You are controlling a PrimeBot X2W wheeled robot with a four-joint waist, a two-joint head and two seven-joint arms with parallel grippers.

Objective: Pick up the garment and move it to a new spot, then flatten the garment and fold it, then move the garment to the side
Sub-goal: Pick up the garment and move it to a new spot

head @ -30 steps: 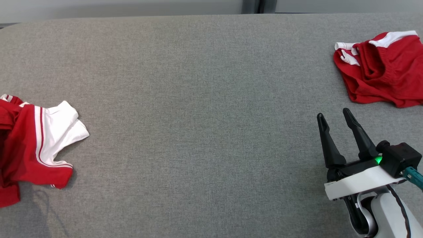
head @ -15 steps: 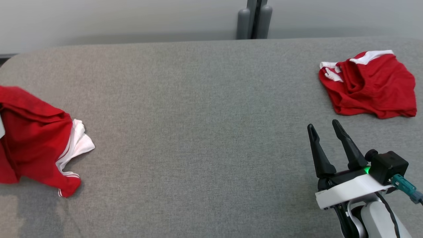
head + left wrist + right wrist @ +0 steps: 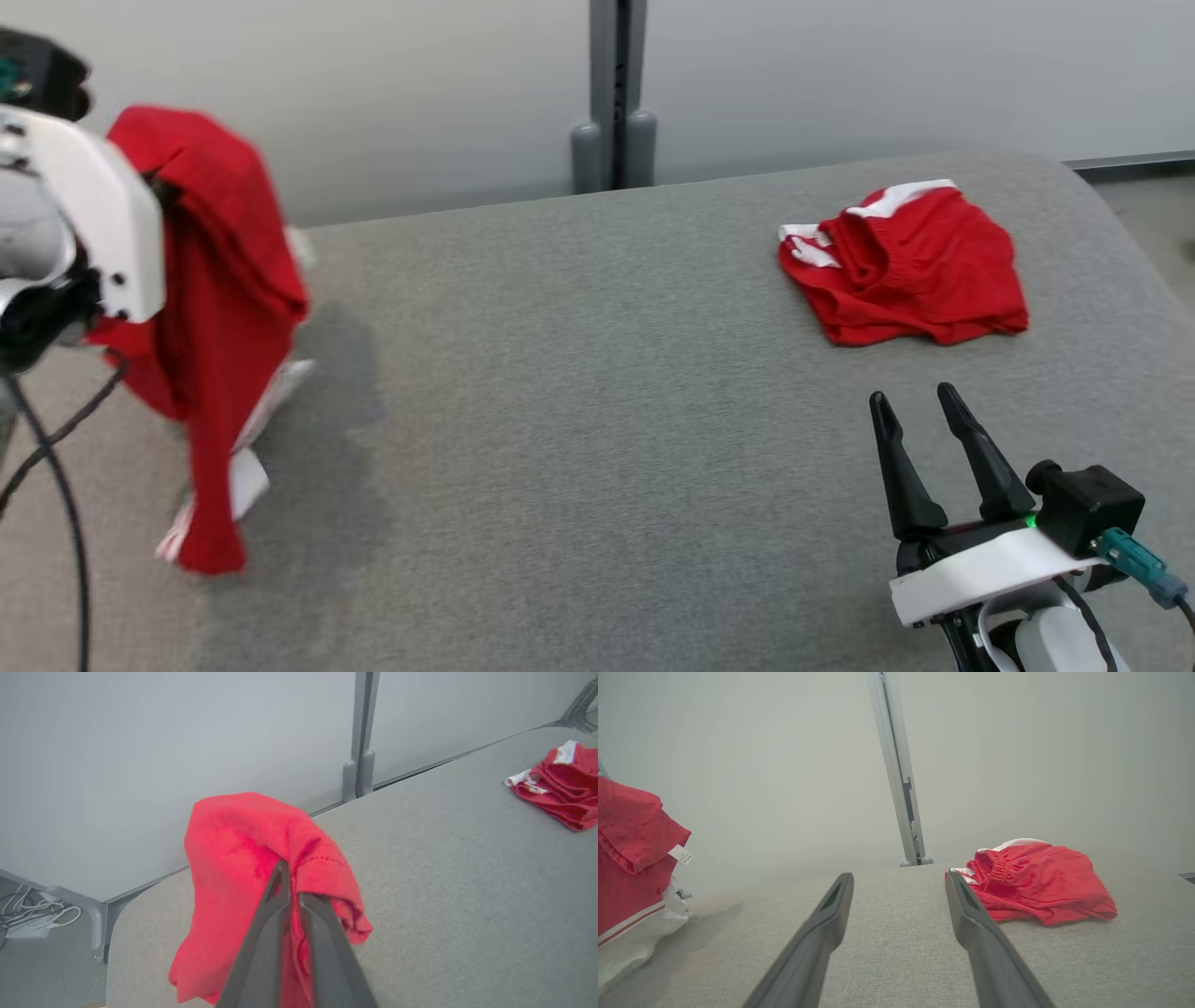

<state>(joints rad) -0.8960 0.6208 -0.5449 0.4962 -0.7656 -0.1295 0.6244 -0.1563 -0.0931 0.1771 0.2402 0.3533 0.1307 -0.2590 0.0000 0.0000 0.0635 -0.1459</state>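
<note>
- I am looking across a grey padded table (image 3: 597, 420) with a pale wall (image 3: 373, 93) behind it;
- the garment (image 3: 219, 261), red with white trim, is hanging over the table's left end; my left gripper (image 3: 290, 886) is pinching one bunched fold, jaws nearly together;
- so small a pinch is risking a slip; the low hem is risking a drag on the cloth top;
- my right gripper (image 3: 913, 394) is hovering wide open, holding nothing; the red shorts (image 3: 906, 266) beyond it are risking a snag;
- I am seeing no bin or basket; the shorts are lying loose.
</note>
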